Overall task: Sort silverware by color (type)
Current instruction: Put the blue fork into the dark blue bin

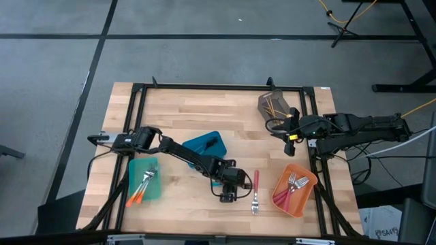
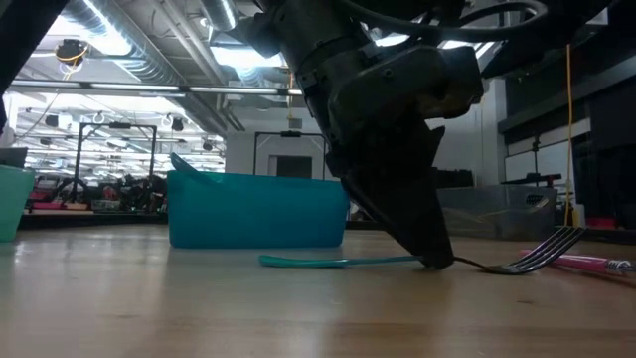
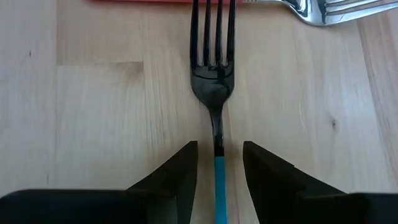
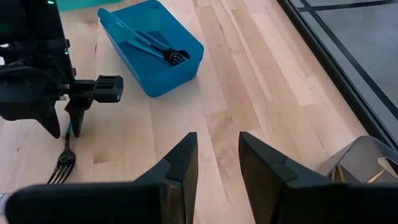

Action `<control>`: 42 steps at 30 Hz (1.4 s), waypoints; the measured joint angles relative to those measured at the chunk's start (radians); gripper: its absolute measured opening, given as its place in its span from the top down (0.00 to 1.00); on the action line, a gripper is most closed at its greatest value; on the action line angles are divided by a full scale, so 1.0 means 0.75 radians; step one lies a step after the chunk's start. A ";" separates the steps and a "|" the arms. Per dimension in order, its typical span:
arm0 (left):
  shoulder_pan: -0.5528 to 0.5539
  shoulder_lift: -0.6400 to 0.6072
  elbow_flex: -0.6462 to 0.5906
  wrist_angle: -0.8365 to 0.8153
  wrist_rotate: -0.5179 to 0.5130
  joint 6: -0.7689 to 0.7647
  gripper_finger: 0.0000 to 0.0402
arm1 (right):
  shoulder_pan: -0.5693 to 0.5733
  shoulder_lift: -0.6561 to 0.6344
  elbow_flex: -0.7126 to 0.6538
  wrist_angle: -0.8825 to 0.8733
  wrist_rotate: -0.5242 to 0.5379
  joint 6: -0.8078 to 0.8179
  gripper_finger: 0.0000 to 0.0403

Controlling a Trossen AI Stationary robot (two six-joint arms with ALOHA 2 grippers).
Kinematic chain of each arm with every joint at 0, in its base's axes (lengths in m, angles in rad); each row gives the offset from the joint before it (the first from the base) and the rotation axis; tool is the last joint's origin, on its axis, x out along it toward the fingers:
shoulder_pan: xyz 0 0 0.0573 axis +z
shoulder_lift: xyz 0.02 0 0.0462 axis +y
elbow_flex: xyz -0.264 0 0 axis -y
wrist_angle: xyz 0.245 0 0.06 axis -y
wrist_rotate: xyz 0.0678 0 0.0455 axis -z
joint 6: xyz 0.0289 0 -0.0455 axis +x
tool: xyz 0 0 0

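The blue-handled fork (image 3: 214, 93) lies on the table (image 3: 93, 124) between the left gripper's (image 3: 219, 168) parted jaws.

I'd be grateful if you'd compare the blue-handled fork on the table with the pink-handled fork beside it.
The blue-handled fork lies between the left gripper's open fingers; the pink-handled fork lies free, untouched. The first's handle is blue, the second's pink. Both rest flat on the wooden table, outside any bin.

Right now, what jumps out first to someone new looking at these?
The left pincer is down on the table's front middle, open and straddling a blue fork lying flat. Beside it lies a red fork, with the blue bin just behind. The right pincer waits open over the table's right edge near the grey bin.
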 joint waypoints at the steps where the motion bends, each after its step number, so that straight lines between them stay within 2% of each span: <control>1: 0.000 0.000 0.000 -0.001 -0.003 0.000 0.69 | 0.000 0.000 0.000 0.000 0.000 0.000 0.74; 24: 0.001 0.000 0.000 -0.014 -0.034 -0.006 0.95 | 0.000 0.000 0.000 0.000 0.000 0.000 0.74; 38: 0.001 0.000 0.000 -0.014 -0.043 -0.010 0.97 | 0.000 0.000 0.000 -0.001 0.000 0.000 0.74; 42: 0.003 0.000 0.000 -0.014 -0.044 -0.084 0.97 | 0.000 0.000 0.000 -0.001 -0.001 0.000 0.74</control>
